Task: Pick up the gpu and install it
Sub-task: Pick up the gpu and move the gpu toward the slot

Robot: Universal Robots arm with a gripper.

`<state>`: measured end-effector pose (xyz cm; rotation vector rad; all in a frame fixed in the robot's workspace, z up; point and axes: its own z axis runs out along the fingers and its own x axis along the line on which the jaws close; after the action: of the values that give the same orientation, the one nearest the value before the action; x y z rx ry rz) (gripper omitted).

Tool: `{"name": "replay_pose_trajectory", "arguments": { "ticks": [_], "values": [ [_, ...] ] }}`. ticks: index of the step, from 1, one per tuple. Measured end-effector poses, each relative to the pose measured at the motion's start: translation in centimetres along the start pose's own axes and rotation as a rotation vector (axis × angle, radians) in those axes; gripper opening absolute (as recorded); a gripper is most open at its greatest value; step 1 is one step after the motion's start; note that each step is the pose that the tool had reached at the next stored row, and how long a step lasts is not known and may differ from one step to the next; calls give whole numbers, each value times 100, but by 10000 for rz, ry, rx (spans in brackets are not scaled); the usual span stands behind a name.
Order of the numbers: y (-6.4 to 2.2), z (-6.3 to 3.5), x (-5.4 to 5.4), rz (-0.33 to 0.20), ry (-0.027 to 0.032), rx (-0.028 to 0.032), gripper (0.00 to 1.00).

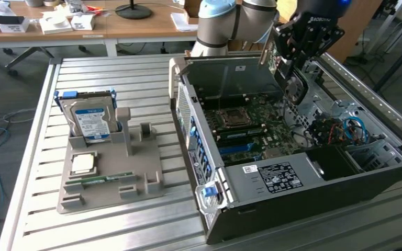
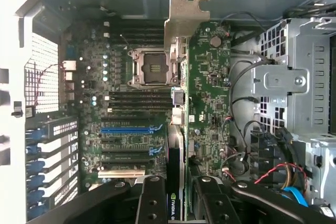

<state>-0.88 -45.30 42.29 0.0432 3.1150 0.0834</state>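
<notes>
Gripper [image 2: 179, 205] clamped on the gpu [image 2: 176, 145], held edge-on above the motherboard [image 2: 126, 103] in the open case [image 1: 257, 183]; risks: misaligned card edge jams beside the blue slot [image 2: 128, 129], bracket snags, grip slips.

The arm [image 1: 222, 23] hangs its end effector [image 2: 181, 205] pointing down, fingers [image 2: 152, 203] clamped on the gpu [image 2: 184, 22].

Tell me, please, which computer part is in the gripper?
The gpu, clamped in the gripper over the case; the hard drive, processor and memory stick sit in the grey holder.
</notes>
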Motion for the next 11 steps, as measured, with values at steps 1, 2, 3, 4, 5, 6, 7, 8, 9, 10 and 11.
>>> {"name": "replay_pose_trajectory", "arguments": {
  "ticks": [1, 2, 3, 4, 5, 6, 7, 8, 9, 10, 11],
  "values": [
    [-1, 18, 0, 0, 0, -1, 26],
    [-2, 37, 1, 0, 0, -2, 26],
    [-2, 51, 1, 0, 0, -1, 26],
    [-2, 59, 1, 0, 0, 0, 26],
    [-3, 61, 1, 0, 0, 0, 26],
    [-3, 60, 1, 0, 0, 1, 26],
    [-3, 61, 1, 0, 0, 0, 26],
    [-3, 61, 1, 0, 0, -1, 26],
    [-3, 63, -6, -1, 0, -1, 26],
    [-3, 64, -23, 0, 0, -1, 26],
    [-2, 65, -42, 0, 0, -1, 26]
  ]
}}
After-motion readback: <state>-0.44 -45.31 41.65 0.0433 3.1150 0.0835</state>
